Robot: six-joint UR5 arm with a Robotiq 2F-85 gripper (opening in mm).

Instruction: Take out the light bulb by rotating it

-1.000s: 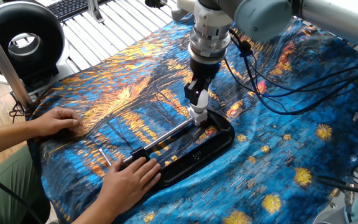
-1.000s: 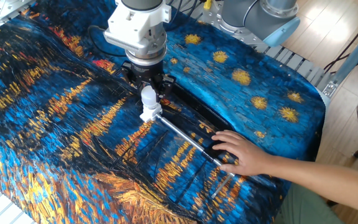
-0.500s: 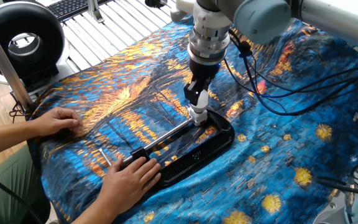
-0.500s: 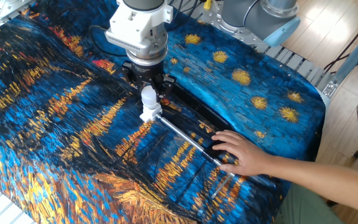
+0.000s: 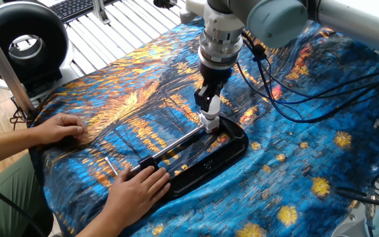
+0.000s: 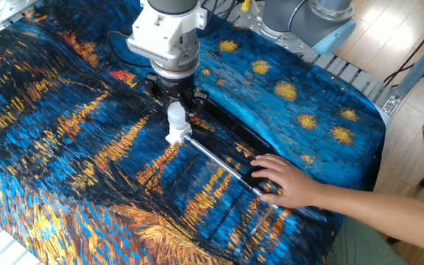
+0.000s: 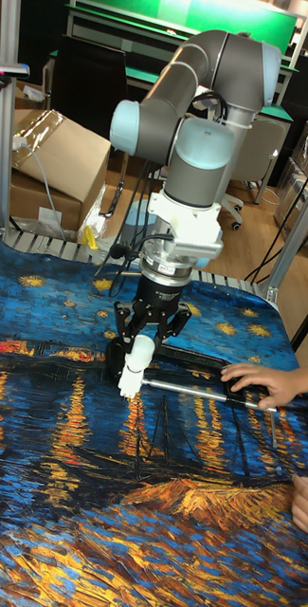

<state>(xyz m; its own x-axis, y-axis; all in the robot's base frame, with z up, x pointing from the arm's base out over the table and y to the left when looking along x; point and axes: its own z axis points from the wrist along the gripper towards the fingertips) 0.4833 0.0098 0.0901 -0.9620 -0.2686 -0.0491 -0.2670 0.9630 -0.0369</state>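
Note:
The light bulb (image 6: 175,118) is small, white and frosted. It stands upright in a short white socket (image 6: 177,136) at the end of a metal rod (image 6: 219,163) on a black base (image 5: 224,155). My gripper (image 6: 175,110) comes straight down from above and is shut on the light bulb (image 7: 138,358), its black fingers on either side of the globe. From the other side, the light bulb (image 5: 210,112) shows just under the gripper (image 5: 208,105). The tall view shows the gripper (image 7: 142,349) over the socket (image 7: 128,382).
A person's hand (image 5: 137,187) presses on the near end of the black base, and the other hand (image 5: 61,128) rests on the painted cloth. Black cables (image 5: 295,85) hang from the arm. A black ring light (image 5: 25,43) stands at the back left.
The wrist seems to have turned very slightly around the bulb. The bulb, socket, base and both hands stay where they were.

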